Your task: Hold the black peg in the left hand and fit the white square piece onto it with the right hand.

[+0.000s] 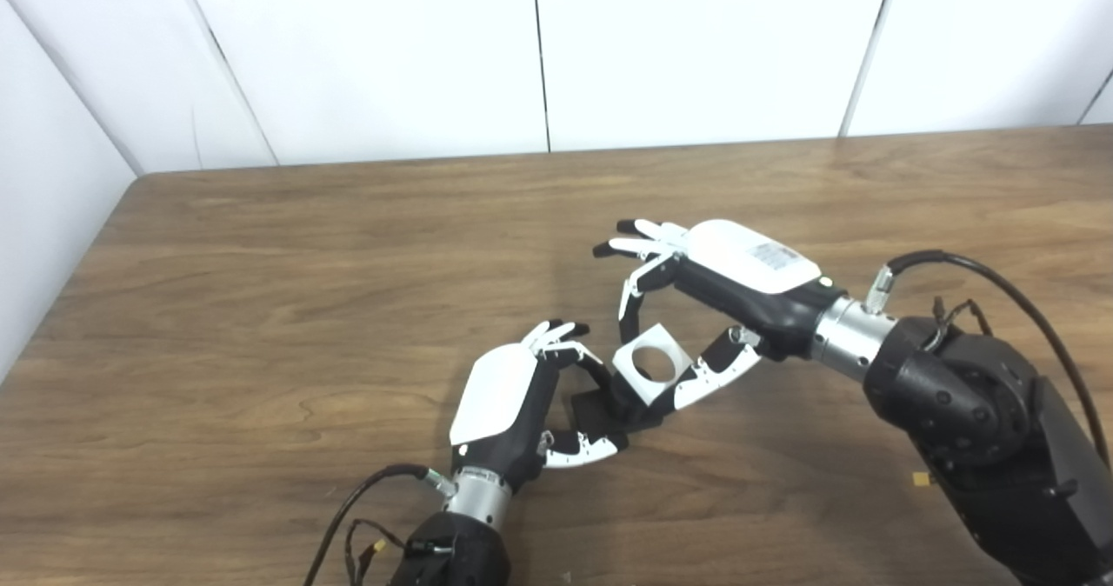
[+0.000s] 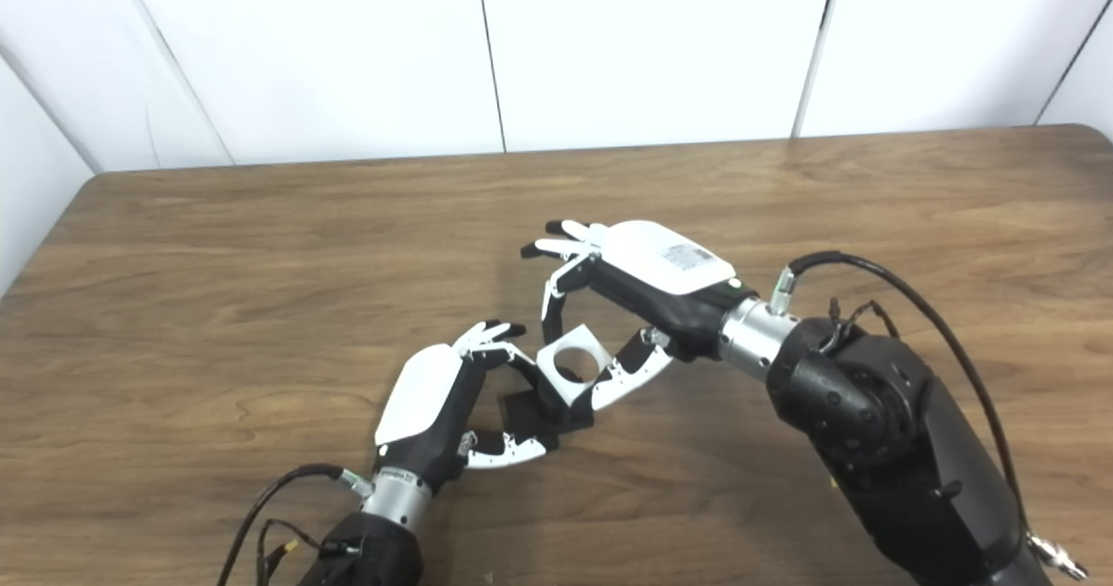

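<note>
My left hand (image 1: 513, 403) is low over the table, shut on a black peg piece (image 1: 600, 408) held between fingers and thumb. Only its dark base shows; the rest is hidden by the fingers and the white piece. My right hand (image 1: 713, 295) comes in from the right and is shut on the white square piece (image 1: 652, 364), which has a round hole in its middle. A finger holds it from above and the thumb from below. The white piece is tilted and touches the black peg piece. Both also show in the right eye view: white piece (image 2: 576, 362), black piece (image 2: 526, 412).
The wooden table (image 1: 348, 264) spreads around both hands. Its left edge and back edge meet white wall panels. A black cable (image 1: 1000, 282) loops over my right forearm, and another (image 1: 348, 508) trails from my left wrist.
</note>
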Tool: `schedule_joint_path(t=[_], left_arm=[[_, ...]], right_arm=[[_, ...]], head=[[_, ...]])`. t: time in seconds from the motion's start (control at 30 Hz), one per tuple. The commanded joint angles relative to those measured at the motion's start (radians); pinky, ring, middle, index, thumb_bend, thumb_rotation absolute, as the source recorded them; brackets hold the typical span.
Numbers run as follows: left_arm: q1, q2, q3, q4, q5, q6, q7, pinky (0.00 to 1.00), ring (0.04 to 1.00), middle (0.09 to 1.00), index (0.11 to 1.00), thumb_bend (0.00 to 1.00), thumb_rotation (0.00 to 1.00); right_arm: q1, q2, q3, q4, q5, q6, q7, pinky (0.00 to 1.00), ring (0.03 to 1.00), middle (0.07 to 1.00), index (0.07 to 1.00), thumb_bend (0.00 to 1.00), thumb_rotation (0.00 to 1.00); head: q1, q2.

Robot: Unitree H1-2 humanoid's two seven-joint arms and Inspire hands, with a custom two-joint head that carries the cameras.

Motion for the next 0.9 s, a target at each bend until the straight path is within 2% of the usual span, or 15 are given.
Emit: schedule_joint_path(t=[0.0, 0.23, 0.47, 0.87], left_arm=[[0.005, -0.007, -0.012, 0.006, -0.008, 0.000, -0.012, 0.80, 0.929, 0.868, 0.491, 0.50, 0.07], [0.001, -0.012, -0.013, 0.003, -0.004, 0.003, -0.014, 0.80, 0.931, 0.867, 0.492, 0.50, 0.07], [-0.002, -0.023, -0.015, 0.019, -0.005, -0.009, 0.013, 0.80, 0.919, 0.856, 0.490, 0.50, 0.07], [-0.013, -0.025, -0.027, 0.015, 0.004, 0.005, -0.002, 0.79, 0.922, 0.863, 0.492, 0.50, 0.07]], right_arm=[[-0.027, 0.006, -0.006, 0.004, -0.002, -0.039, -0.029, 1.00, 1.000, 0.926, 0.490, 0.52, 0.15], [-0.022, 0.013, 0.003, 0.027, -0.005, -0.055, -0.036, 1.00, 1.000, 0.930, 0.490, 0.52, 0.15], [-0.018, 0.015, 0.008, 0.043, 0.002, -0.059, -0.032, 1.00, 1.000, 0.931, 0.490, 0.52, 0.15], [-0.020, 0.014, 0.016, 0.065, 0.004, -0.066, -0.028, 1.00, 1.000, 0.932, 0.490, 0.52, 0.15]], head=[[0.000, 0.001], [0.004, 0.005], [0.012, 0.006], [0.016, 0.002]])
